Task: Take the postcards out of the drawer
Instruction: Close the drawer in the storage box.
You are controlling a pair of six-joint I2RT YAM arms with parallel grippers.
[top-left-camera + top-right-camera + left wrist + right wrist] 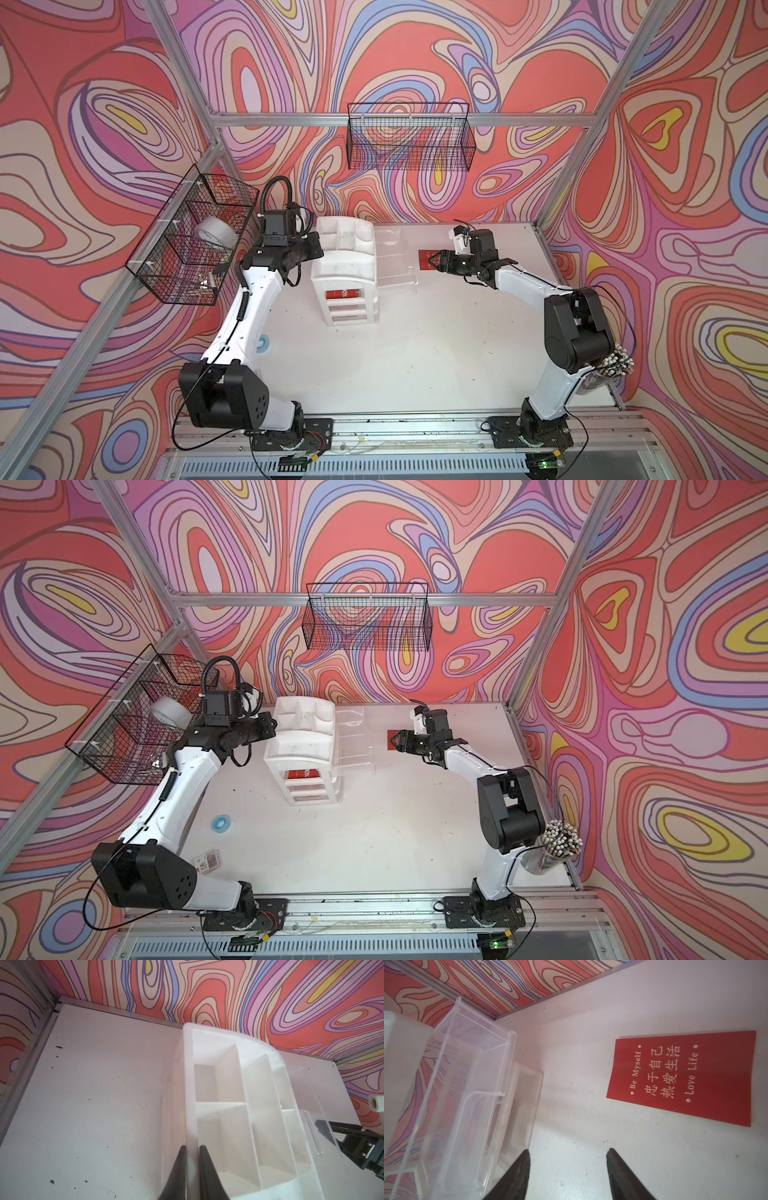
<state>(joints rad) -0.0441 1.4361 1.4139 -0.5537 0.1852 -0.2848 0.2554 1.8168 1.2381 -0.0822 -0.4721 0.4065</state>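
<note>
White desk (415, 353), scuffed and speckled, sits inside walls of red, pink and lilac swirls framed by aluminium rails. Near the far edge, left of centre, a white drawer unit (345, 249) stands with its clear drawers (467, 1084) pulled out toward the right edge. The left gripper (192, 1159) is clenched on the unit's rim wall. One red postcard (685, 1076) lies flat on the desk near the far edge, right of centre. A second postcard (343, 294) shows inside the unit's top slot. The right gripper (568, 1167) hangs released, jaws apart, over bare desk between the drawers and the loose postcard. The desk's middle and near edge lie mostly open, with a blue ring (219, 824) toward the left edge.
</note>
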